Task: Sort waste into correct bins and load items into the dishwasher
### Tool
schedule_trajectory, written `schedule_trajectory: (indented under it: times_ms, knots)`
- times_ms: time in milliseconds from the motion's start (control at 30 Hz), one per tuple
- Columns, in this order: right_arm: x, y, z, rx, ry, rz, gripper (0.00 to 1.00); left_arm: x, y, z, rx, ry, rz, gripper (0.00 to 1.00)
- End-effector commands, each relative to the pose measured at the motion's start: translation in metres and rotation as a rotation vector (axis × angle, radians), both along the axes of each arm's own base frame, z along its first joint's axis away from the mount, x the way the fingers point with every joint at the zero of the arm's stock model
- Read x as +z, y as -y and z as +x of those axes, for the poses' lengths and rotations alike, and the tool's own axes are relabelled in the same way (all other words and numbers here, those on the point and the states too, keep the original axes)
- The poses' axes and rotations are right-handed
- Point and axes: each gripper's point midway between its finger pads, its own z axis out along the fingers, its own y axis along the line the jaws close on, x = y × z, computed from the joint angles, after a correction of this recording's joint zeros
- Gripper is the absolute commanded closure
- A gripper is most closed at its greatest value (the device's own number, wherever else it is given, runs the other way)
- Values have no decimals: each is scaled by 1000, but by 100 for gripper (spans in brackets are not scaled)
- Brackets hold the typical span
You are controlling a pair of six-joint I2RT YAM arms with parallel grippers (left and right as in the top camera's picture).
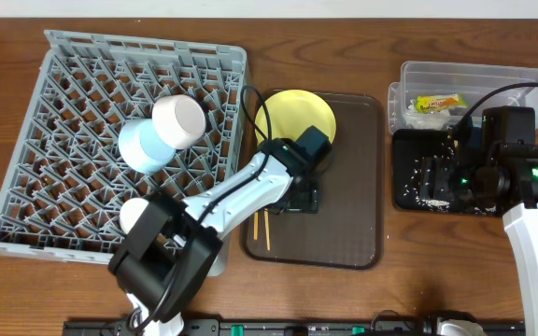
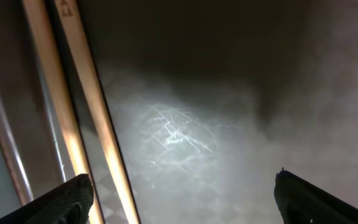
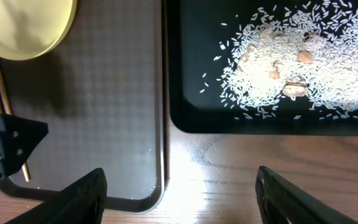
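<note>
Both my grippers stand wide, with nothing between the fingers. The left gripper (image 1: 303, 202) hangs low over the brown tray (image 1: 348, 201), centre of the overhead frame. In its wrist view the two chopsticks (image 2: 86, 106) lie side by side on the tray floor, just beside the left finger (image 2: 51, 204) and not gripped. One stick carries a small dark mark at its top end that I cannot read.

Above them in the overhead frame, one yellow plate (image 1: 292, 114) sits in the tray's upper left corner, partly hidden by my arm (image 1: 241, 187). Left of the tray is the single grey rack (image 1: 63, 103). It holds three bowls: one blue bowl (image 1: 143, 147) and one white bowl (image 1: 178, 119) tipped over and touching, and another white one lower down by my arm.

The right gripper (image 3: 179, 202) hovers over the table (image 3: 229, 168), just by the black tray (image 3: 188, 118). That tray holds scattered rice (image 3: 328, 43) and a few pale scraps (image 3: 294, 89).

Furthest off, upper right, one clear tub (image 1: 521, 75) holds one wrapper (image 1: 437, 102); its print is too small to read.
</note>
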Motion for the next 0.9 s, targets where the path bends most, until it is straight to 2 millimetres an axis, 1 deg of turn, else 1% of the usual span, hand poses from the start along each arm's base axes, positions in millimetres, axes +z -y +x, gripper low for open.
schedule_trajectory:
  times_ms: [0,133,167,267,300,367,400,433,500,533,567,667,733,867]
  knots:
    - [2,3,0,-12,5,-2,25,-18,-7,-3,22,-28,52,8]
    - [1,3,-2,-12,-1,-2,26,-34,-11,-7,21,-65,84,12]
    - [1,3,-2,-12,-1,-1,26,-36,-11,-8,21,-73,87,14]
    - [1,3,-1,-12,0,-2,26,-38,-12,-10,21,-82,94,27]
    - [1,3,-1,-12,-1,-2,26,-38,-11,-11,21,-86,88,39]
    - [1,3,-2,-12,-1,-2,26,-37,-9,-12,21,-96,76,54]
    - [1,3,-2,-12,-1,-2,26,-37,-9,-13,21,-97,76,65]
    - [1,3,-2,-12,-1,-2,26,-37,-10,-13,21,-98,77,72]
    - [1,3,-2,-12,-1,-2,26,-37,-10,-14,21,-102,78,79]
    - [1,3,-1,-12,-1,-2,26,-37,-10,-14,21,-105,80,81]
    - [1,3,-1,-11,0,-2,26,-36,-11,-15,21,-107,81,87]
    - [2,3,-1,-11,0,-3,26,-33,-11,-16,21,-108,78,94]
    - [1,3,-1,-11,0,-3,26,-30,-9,-17,21,-110,63,94]
    - [2,3,-1,-11,0,-3,26,-17,-3,-17,20,-98,22,94]
